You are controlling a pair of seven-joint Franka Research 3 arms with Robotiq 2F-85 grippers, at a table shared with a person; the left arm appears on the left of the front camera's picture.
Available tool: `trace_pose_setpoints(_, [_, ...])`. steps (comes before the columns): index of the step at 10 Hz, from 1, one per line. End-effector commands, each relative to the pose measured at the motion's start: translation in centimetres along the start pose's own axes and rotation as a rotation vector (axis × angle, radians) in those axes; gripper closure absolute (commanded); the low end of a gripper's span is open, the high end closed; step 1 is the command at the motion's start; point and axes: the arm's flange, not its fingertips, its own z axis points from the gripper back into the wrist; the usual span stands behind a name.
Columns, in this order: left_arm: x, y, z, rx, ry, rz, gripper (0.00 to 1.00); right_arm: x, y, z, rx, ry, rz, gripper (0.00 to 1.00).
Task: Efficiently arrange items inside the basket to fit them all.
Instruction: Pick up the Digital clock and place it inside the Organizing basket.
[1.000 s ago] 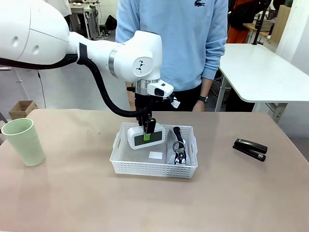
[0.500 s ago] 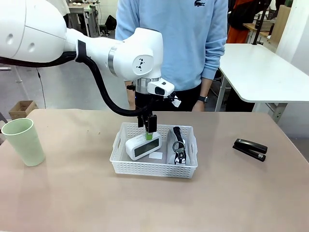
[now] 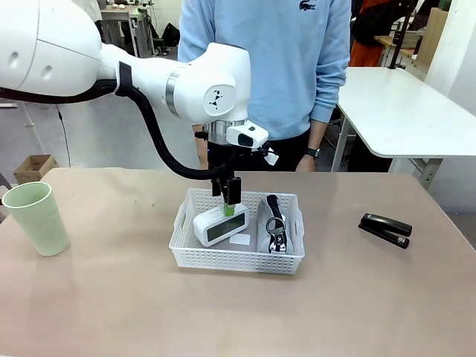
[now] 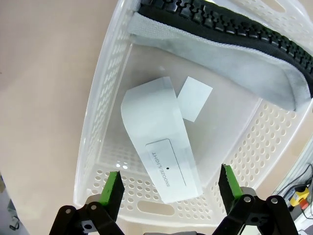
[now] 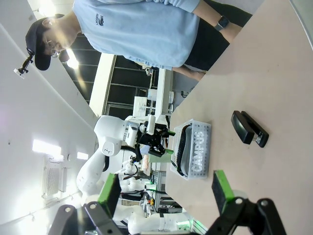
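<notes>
The white basket (image 3: 238,262) sits mid-table. Inside it the white block (image 3: 220,225), dark-faced, lies on the left, and the grey zip case (image 3: 275,223) with black trim on the right. My left gripper (image 3: 229,201) hangs open just above the block's far edge, touching nothing. From the left wrist I look down on the block (image 4: 159,157) between my spread fingers (image 4: 113,185), with the case (image 4: 230,63) beyond. The black stapler (image 3: 385,229) lies on the table at right, the pale green cup (image 3: 36,218) at far left. My right gripper (image 5: 166,188) is open and empty, with the stapler (image 5: 249,128) beyond it.
A small flat white square (image 4: 194,99) lies on the basket floor beside the block. A person in a light blue top (image 3: 268,67) stands at the far edge behind the basket. Bare table stretches in front of the basket and on both sides.
A second ago my left gripper held the block raised and tilted. The block now rests on the basket floor, and the gripper has opened and risen slightly.
</notes>
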Motion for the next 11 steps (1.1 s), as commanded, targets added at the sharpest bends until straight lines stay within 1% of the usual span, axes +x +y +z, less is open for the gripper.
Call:
trace_pose_setpoints(1, [-2.5,-1.2,1.5,-0.030,-0.060,-0.050,0.00,-0.2,0.5,0.1,-0.002,0.012,-0.009,0.00])
trace_pose_setpoints(2, [-5.0,-2.5,3.3,-0.060,-0.123,-0.121,0.00,-0.2,0.5,0.1,-0.002,0.012,-0.009,0.00])
trace_pose_setpoints(4, [-14.6,-5.5,7.2,-0.030,-0.254,-0.149,0.00,-0.2,0.5,0.1,-0.002,0.012,-0.009,0.00])
trace_pose_setpoints(5, [-20.2,-6.2,8.3,-0.034,-0.341,-0.126,0.00,-0.2,0.5,0.1,-0.002,0.012,-0.009,0.00])
trace_pose_setpoints(6, [-26.1,-5.9,9.0,-0.026,-0.440,0.016,0.00,-0.2,0.5,0.1,-0.002,0.012,-0.009,0.00])
trace_pose_setpoints(7, [-32.0,-5.3,9.6,-0.061,-0.571,0.134,0.00,-0.2,0.5,0.1,-0.002,0.012,-0.009,0.00])
trace_pose_setpoints(8, [-39.0,-3.8,9.9,-0.172,-0.751,0.279,0.00,-0.2,0.5,0.1,-0.002,0.012,-0.009,0.00])
trace_pose_setpoints(9, [-43.6,-2.1,9.7,-0.272,-0.880,0.368,0.00,-0.2,0.5,0.1,-0.002,0.012,-0.009,0.00])
trace_pose_setpoints(10, [-48.6,0.2,9.0,-0.385,-1.001,0.552,0.00,-0.2,0.5,0.1,-0.002,0.012,-0.009,0.00])
trace_pose_setpoints(11, [-52.9,1.8,7.7,-0.500,-1.062,0.558,0.00,-0.2,0.5,0.1,-0.002,0.012,-0.009,0.00])
